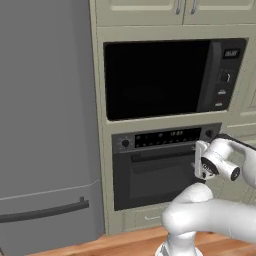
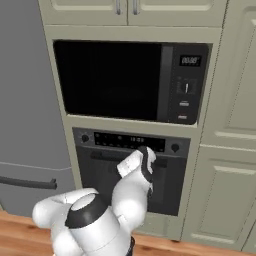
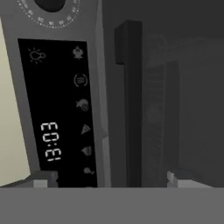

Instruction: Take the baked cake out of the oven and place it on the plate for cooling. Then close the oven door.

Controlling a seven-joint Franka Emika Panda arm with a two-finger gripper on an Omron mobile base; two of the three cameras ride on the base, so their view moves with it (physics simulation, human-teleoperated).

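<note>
The oven (image 1: 165,167) is a black built-in unit under the microwave, and the oven door (image 1: 155,182) is shut upright. My gripper (image 1: 198,159) stands open right in front of about the middle of the door's bar handle (image 1: 160,155), touching nothing. In the hand view, which is rolled sideways, the handle (image 3: 133,109) runs between my two fingertips (image 3: 41,179), with the lit display (image 3: 57,109) and a knob (image 3: 50,6) beside it. The gripper (image 3: 109,181) holds nothing. The cake is hidden behind the shut door. The plate is out of view.
A large black microwave (image 1: 170,77) sits above the oven. The tall grey fridge (image 1: 45,125) fills the left side, its drawer handle (image 1: 45,212) low down. Cream cabinet doors (image 2: 225,195) stand to the right of the oven. A wooden floor (image 1: 100,245) lies below.
</note>
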